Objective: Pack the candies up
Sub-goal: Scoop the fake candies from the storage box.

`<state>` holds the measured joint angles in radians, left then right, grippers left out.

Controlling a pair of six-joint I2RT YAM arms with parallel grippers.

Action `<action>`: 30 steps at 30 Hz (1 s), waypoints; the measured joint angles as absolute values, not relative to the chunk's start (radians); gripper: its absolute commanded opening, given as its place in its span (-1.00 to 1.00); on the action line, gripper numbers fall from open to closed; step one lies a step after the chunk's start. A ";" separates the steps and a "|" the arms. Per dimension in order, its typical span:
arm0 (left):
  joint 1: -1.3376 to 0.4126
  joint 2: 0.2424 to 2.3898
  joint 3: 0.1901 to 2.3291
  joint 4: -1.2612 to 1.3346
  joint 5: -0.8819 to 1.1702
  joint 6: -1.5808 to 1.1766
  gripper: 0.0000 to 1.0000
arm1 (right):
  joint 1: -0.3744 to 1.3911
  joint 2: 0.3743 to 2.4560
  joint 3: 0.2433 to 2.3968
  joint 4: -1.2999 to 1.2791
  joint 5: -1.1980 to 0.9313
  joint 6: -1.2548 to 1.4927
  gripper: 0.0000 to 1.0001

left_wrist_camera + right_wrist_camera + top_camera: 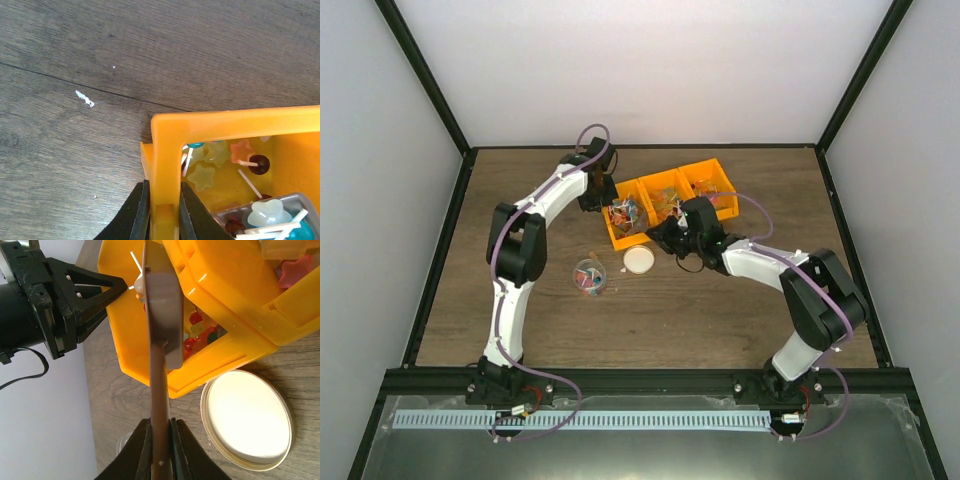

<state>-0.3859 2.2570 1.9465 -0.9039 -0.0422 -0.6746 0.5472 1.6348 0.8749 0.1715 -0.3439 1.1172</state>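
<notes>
Two hands meet at one orange bin. The left hand [162,212] is pinched narrow on the bin [240,125], with one black finger outside and one inside the wall at a corner of the end compartment, both pressed against the plastic. The right hand [160,440] is closed tight on the thin handle of a scoop [162,320]. Its wrist view shows the scoop edge-on, running from the fingers over the rim into that same compartment. In the left wrist view the scoop's grey bowl sits low inside the compartment, carrying a pale star, a blue piece and a few white sticks. Loose candies [206,176] lie on the compartment floor beside it: pale stars, an orange star and a dark one on a stick. From above, the bin is a row of three compartments set at a slant on the far half of the wooden tabletop [75,50], and mixed candies show in all three. A round cream lid [247,422] lies flat on the wood just beside the bin's near wall. A small clear cup [589,277] stands near the lid, on its left, with more coloured candies inside.
</notes>
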 measured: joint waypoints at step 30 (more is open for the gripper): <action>-0.370 2.243 1.926 -0.892 -0.025 -0.646 -0.68 | 0.437 1.563 0.635 0.489 -0.519 1.135 -0.99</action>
